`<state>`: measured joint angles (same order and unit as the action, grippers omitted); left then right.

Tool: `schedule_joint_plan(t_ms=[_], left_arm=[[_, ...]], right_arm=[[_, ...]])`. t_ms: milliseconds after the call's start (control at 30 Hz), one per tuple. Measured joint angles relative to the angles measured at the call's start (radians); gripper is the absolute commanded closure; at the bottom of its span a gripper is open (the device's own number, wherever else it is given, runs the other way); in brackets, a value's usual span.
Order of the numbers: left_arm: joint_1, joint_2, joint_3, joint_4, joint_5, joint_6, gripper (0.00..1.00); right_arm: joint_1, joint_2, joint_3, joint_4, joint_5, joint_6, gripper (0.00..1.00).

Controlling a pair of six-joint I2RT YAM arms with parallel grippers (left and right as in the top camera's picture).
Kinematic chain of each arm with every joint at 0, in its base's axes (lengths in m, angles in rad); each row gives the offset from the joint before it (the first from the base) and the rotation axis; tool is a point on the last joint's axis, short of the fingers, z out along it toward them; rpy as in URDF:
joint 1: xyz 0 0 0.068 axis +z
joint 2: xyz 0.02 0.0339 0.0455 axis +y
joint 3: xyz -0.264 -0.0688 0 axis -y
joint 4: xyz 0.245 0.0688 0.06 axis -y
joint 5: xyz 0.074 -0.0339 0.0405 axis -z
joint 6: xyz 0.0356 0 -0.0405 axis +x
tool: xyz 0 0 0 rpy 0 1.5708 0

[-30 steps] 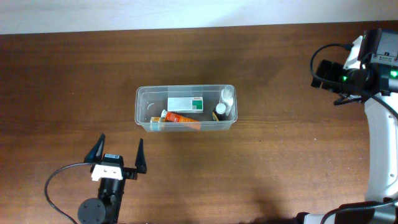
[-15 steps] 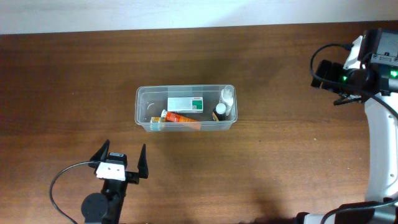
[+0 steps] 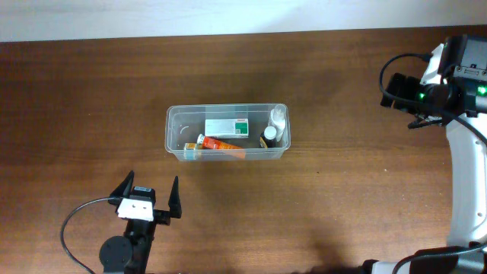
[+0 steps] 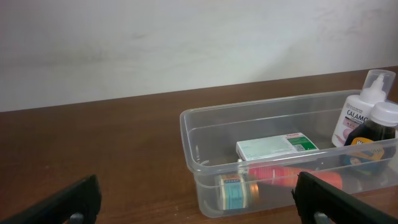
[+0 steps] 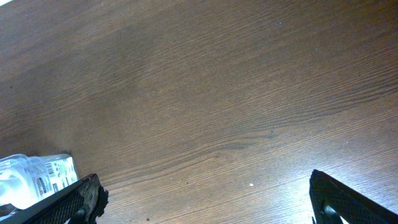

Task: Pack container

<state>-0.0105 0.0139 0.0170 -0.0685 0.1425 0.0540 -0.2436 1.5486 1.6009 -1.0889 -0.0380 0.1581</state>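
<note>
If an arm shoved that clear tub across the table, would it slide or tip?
Probably slide: the container is low, wide and flat on the smooth table. Its thin clear walls may flex under a squeeze. The upright white bottle inside might topple.

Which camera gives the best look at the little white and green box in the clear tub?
The left wrist view: the white and green cardboard box lies flat, close and seen at an angle, in the clear plastic tub. Overhead shows it small, from straight above. The right wrist view misses it.
</note>
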Motion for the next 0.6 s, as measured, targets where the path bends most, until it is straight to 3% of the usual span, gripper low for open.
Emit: schedule_joint_plan(t_ms=[600], left_arm=[[0.000, 0.000, 0.000, 0.000, 0.000, 0.000, 0.01]], right_arm=[[0.006, 0.000, 0.000, 0.000, 0.001, 0.000, 0.02]])
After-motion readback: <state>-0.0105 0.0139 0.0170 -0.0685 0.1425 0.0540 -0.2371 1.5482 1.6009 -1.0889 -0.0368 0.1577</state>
